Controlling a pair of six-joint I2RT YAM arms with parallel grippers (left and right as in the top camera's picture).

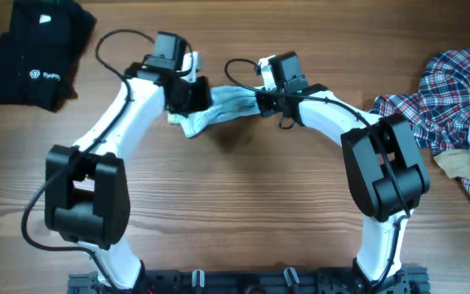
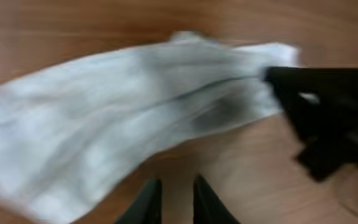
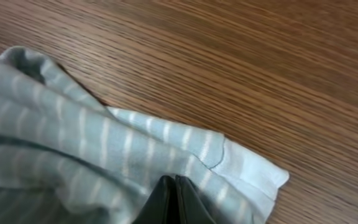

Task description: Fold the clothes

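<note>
Tabletop (image 3: 260,74): garment (image 3: 73,149) in right end effector (image 3: 174,182)

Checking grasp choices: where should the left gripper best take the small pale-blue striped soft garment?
Probably its loose left end, coming from the left: the pale-blue striped garment forms a drawn-out band, the right gripper pinching its hemmed opposite corner, the left gripper empty above it.

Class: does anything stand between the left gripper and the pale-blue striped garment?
Nothing visible does. Only open air lies between the left gripper and the pale-blue striped garment; the right gripper pinches its other end, off to one side.
</note>
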